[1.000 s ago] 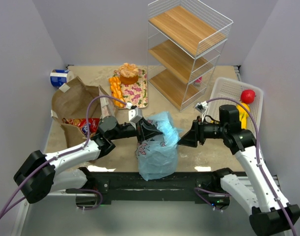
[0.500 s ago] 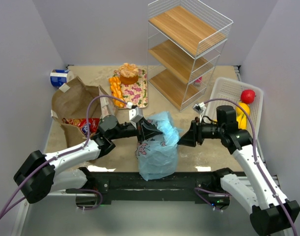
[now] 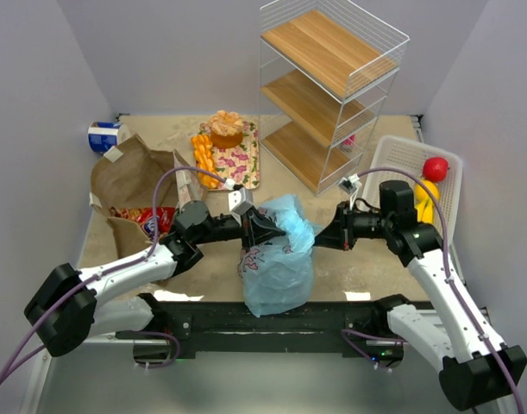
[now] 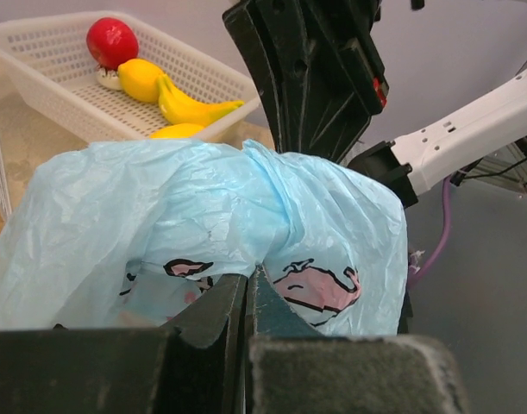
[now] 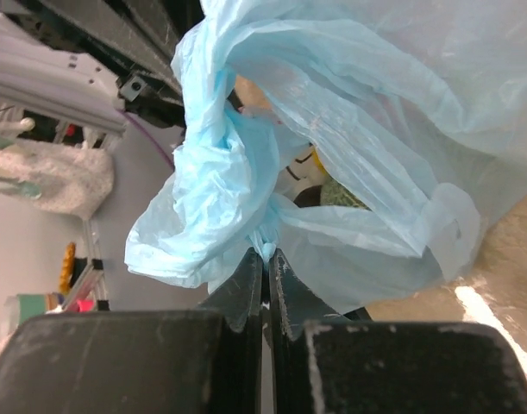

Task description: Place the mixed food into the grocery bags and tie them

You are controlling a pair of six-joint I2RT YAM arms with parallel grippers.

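The light-blue plastic bag [image 3: 278, 259] stands at the table's near middle, with a pink whale print on its side [image 4: 319, 289]. My left gripper [image 3: 279, 229] is shut on the bag's upper left film [image 4: 159, 207]. My right gripper [image 3: 318, 240] is shut on the bunched upper right film [image 5: 237, 181], jaws pinched together. Something green and yellow shows dimly through the film [image 5: 319, 177]. The brown paper bag [image 3: 134, 185] lies open at the left, with red snack packets [image 3: 149, 221] in its mouth.
A white slatted basket [image 3: 392, 164] at the right holds a red fruit [image 3: 435, 168] and yellow fruit [image 3: 427, 197]. A wire shelf rack [image 3: 328, 90] stands behind. Orange segments [image 3: 203, 159] and an orange cake [image 3: 227, 129] sit on a floral tray. A blue-white carton [image 3: 105, 136] lies far left.
My right gripper, already at the bag, shut on its bunched film. The left arm has held still.
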